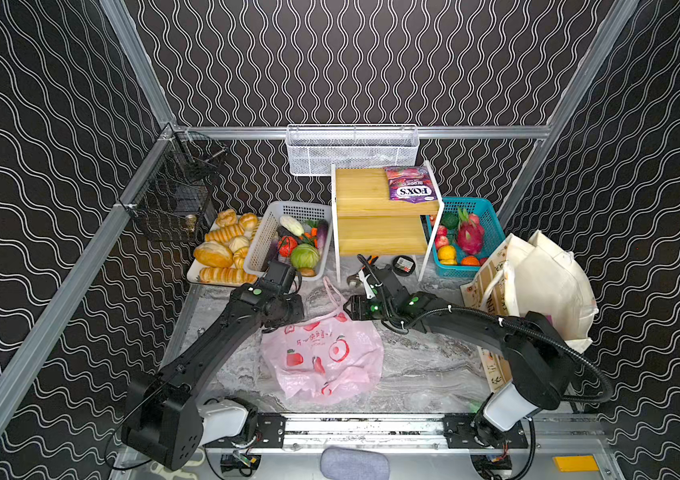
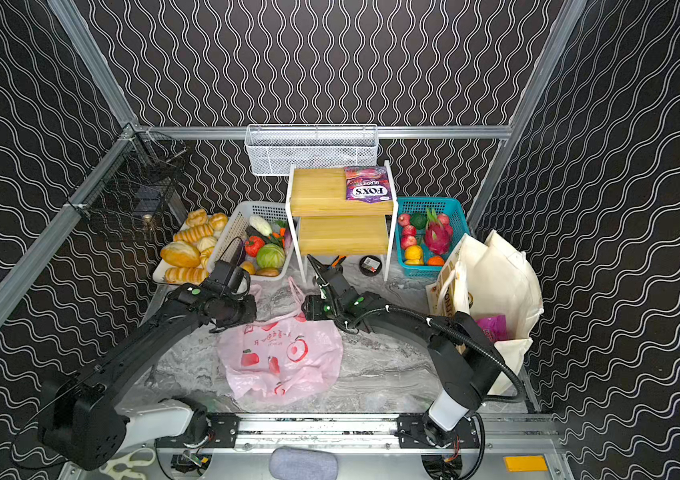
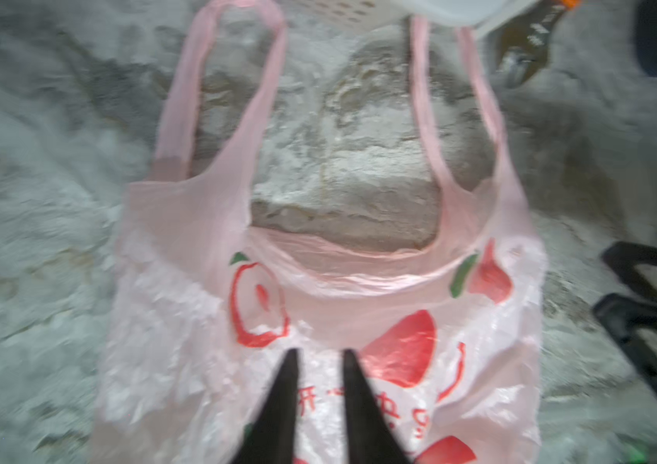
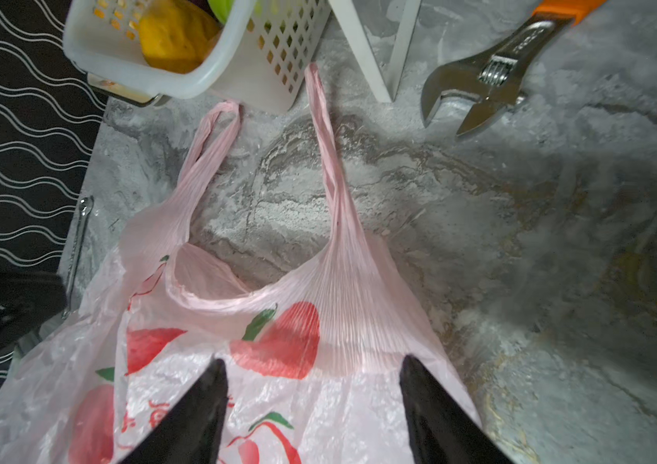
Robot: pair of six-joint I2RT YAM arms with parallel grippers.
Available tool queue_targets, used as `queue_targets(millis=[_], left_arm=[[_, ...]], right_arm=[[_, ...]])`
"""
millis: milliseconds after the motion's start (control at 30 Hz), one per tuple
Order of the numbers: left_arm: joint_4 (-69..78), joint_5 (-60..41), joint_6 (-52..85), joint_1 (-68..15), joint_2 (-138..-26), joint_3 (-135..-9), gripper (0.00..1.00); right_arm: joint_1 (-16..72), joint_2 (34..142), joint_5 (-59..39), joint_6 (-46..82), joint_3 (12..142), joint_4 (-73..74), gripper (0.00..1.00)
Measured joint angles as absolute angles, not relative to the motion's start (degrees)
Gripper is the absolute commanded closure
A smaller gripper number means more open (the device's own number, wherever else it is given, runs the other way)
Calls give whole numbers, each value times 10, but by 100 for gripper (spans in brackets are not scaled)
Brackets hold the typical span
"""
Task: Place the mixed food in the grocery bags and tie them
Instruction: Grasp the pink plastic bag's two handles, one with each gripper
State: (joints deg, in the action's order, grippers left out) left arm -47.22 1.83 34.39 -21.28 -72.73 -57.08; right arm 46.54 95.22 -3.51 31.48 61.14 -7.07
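The pink plastic bag [image 1: 321, 357] with red apple prints lies flat on the marble table, its two loop handles [image 4: 214, 148] stretched toward the white basket [image 1: 263, 241]. My left gripper [image 3: 318, 353] hovers over the bag's printed face, open by a narrow gap with nothing between the fingers. My right gripper [image 4: 312, 359] stands wide open above the bag below its right handle. The cream canvas tote [image 1: 550, 286] stands at the right, with a purple packet [image 2: 492, 328] inside. A purple FOX'S packet [image 1: 413, 187] lies on the wooden shelf. A green cabbage [image 1: 304, 256] and a red vegetable [image 1: 287, 245] sit in the white basket.
A bread tray [image 1: 221, 249] sits left of the white basket. The teal basket [image 1: 492, 224] of fruit stands behind the tote. An adjustable wrench [image 4: 483, 76] and a black round tin [image 1: 404, 264] lie by the shelf's legs [image 4: 363, 52].
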Motion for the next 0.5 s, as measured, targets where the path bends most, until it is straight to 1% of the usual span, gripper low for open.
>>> queue_targets(millis=[33,67,167,233,400,467,500], left_arm=[[-482,35,344,-201,-731,-573,10],[-490,47,344,-188,-734,-573,6],[-505,57,339,-127,-741,-563,2],[-507,49,324,-89,-752,-555,2],[-489,-27,293,-71,-799,-541,3],[-472,-57,282,-70,-819,-536,9],[-463,-73,281,-70,-828,-532,15]], right_arm=[[468,960,-35,315,618,-75,30],[471,967,-35,315,623,-80,30],[488,986,-36,314,636,-93,30],[496,994,-36,309,639,-100,30],[498,996,-37,310,638,-109,30],[498,996,-36,310,638,-110,30],[499,996,-36,310,638,-111,30]])
